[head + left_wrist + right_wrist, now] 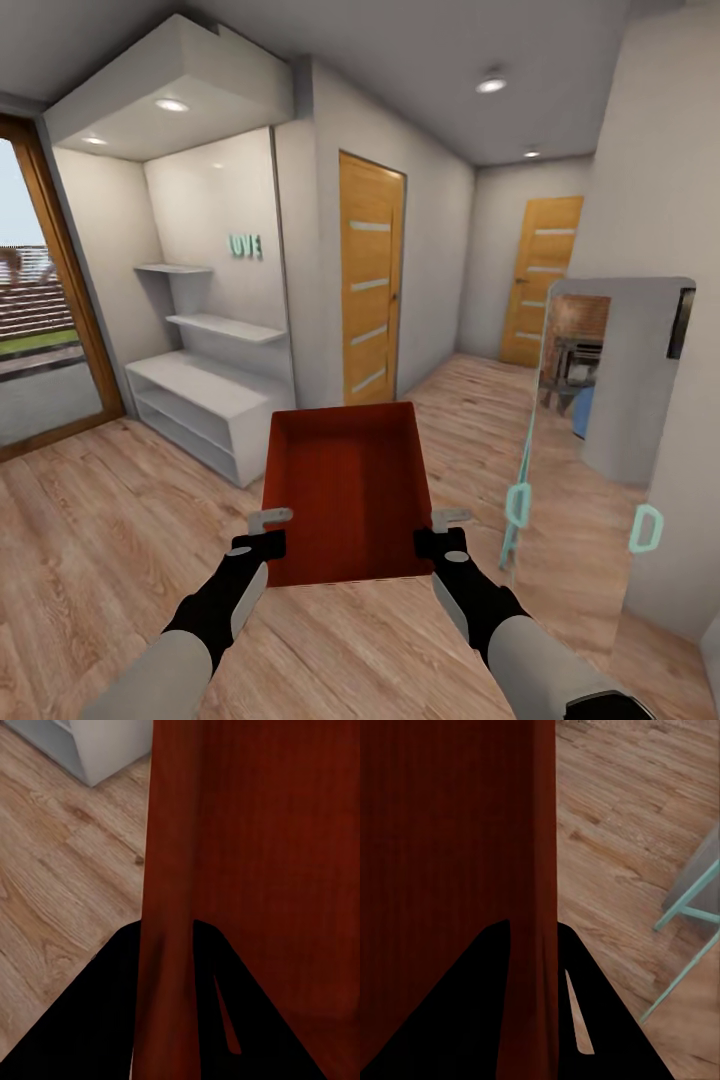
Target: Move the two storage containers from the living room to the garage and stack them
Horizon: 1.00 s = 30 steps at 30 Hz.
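One orange-red storage container (345, 490) hangs level in front of me over a light wood-plank floor, carried between both arms. My left gripper (268, 530) is shut on its left wall, and my right gripper (443, 528) is shut on its right wall. In the left wrist view the container's wall (169, 892) runs between the two dark fingers (97, 1020). The right wrist view shows the same grip, with the wall (540, 870) pinched between its fingers (600, 1020). The container holds nothing inside.
White built-in shelves (205, 385) stand at the left beside a glass door with a wooden frame (60, 290). An orange wooden door (370, 275) is ahead, another orange door (540, 280) ends the corridor. A mirror with teal handles (525, 470) stands close on the right.
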Available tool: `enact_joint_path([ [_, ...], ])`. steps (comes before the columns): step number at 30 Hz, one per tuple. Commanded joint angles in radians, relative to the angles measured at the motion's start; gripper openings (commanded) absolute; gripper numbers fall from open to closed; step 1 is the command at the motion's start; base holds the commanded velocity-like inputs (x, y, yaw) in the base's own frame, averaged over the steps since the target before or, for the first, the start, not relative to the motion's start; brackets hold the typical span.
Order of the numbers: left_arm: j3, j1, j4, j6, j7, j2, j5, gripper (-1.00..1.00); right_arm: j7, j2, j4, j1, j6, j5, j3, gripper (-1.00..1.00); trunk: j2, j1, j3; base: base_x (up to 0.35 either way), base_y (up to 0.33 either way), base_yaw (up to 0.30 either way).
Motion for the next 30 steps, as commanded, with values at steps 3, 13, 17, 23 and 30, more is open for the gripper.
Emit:
enact_joint_path([
  [3,0.075,0.0,0.001,0.007,0.034,0.003,0.006,-1.0,-0.019,-0.002,-0.005,-0.002,-0.007,0.021,-0.067,-1.0,-0.002,0.001,-0.002,0.323,0.094,0.0],
  [13,0.075,0.0,0.002,0.007,0.034,0.003,0.006,-1.0,-0.019,0.0,-0.005,-0.002,-0.004,0.021,-0.067,-1.0,-0.002,0.001,-0.002,0.323,0.095,0.0],
  [17,0.075,0.0,0.002,0.007,0.034,0.003,0.006,-1.0,-0.019,0.0,-0.005,-0.002,-0.005,0.021,-0.068,-1.0,-0.002,0.001,-0.002,0.323,0.095,0.0],
  [23,0.075,0.0,0.002,0.007,0.034,0.003,0.006,-1.0,-0.019,0.0,-0.005,-0.002,-0.005,0.021,-0.067,-1.0,-0.002,0.001,-0.002,0.323,0.095,0.0],
  [30,0.075,0.0,0.001,0.006,0.034,0.003,0.006,-1.0,-0.019,0.0,-0.005,-0.002,-0.005,0.021,-0.067,-1.0,-0.002,0.001,-0.002,0.323,0.095,-0.032],
])
